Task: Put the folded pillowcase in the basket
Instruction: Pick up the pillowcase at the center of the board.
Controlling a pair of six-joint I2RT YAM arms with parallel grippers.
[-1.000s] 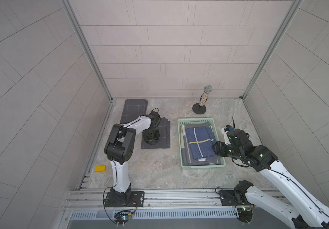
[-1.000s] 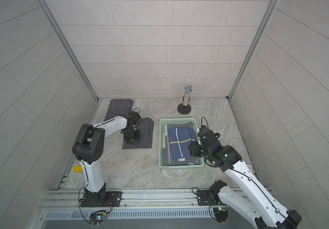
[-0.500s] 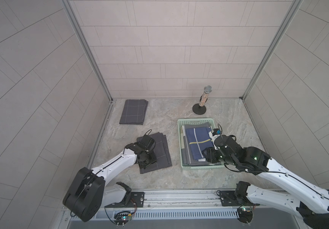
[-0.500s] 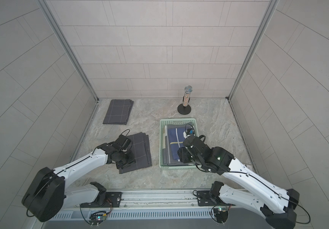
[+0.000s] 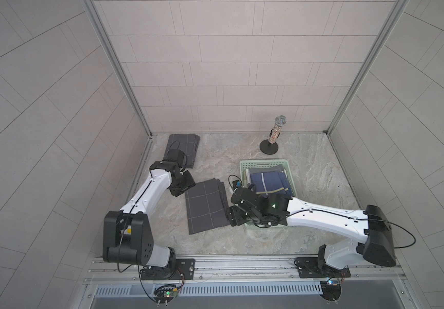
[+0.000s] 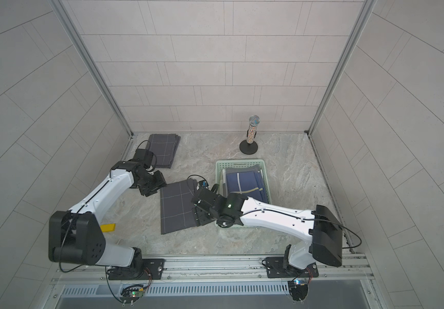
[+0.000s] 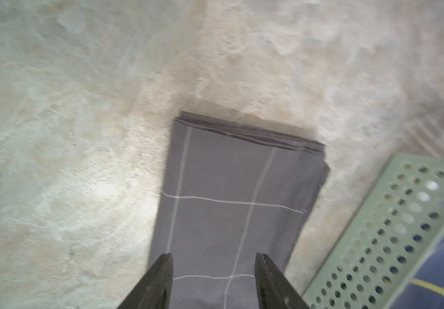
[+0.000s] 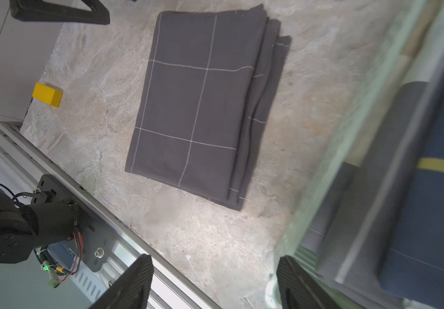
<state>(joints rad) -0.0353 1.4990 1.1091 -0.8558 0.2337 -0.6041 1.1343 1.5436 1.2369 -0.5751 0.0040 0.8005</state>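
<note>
I count two folded grey checked pillowcases, the centre pillowcase (image 5: pixel 206 206) and the corner pillowcase (image 5: pixel 182 148). There is one mint-green basket (image 5: pixel 263 162), with one navy folded cloth (image 5: pixel 269 183) topping a stack I cannot count. I also see one microphone (image 5: pixel 275 133), one yellow block (image 6: pixel 107 227) and two robot arms, the left arm (image 5: pixel 148 192) and the right arm (image 5: pixel 322 216).
</note>
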